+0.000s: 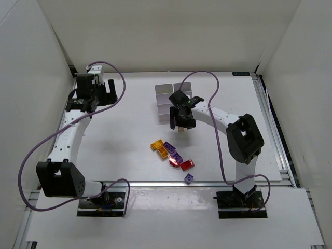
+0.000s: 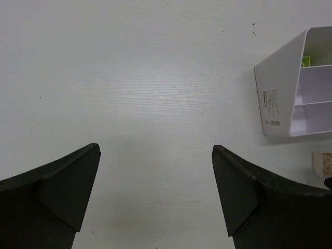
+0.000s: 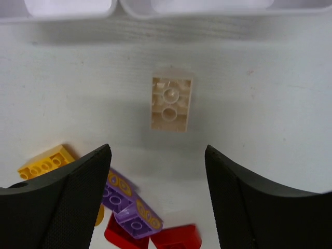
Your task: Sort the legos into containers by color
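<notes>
The small tan plastic brick (image 3: 169, 105) lies just ahead of the wide-open, empty right gripper (image 3: 156, 153), its long side pointing toward the white plastic bins (image 3: 218, 8).

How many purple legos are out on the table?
3. Two purple legos lie in the mixed pile; a third purple lego sits alone below it in the top view. Others may be hidden inside the containers.

Illumination is bright, diffuse and overhead; only a soft, faint shadow borders the containers (image 2: 280, 88), and focus is slightly soft in the right wrist view.
</notes>
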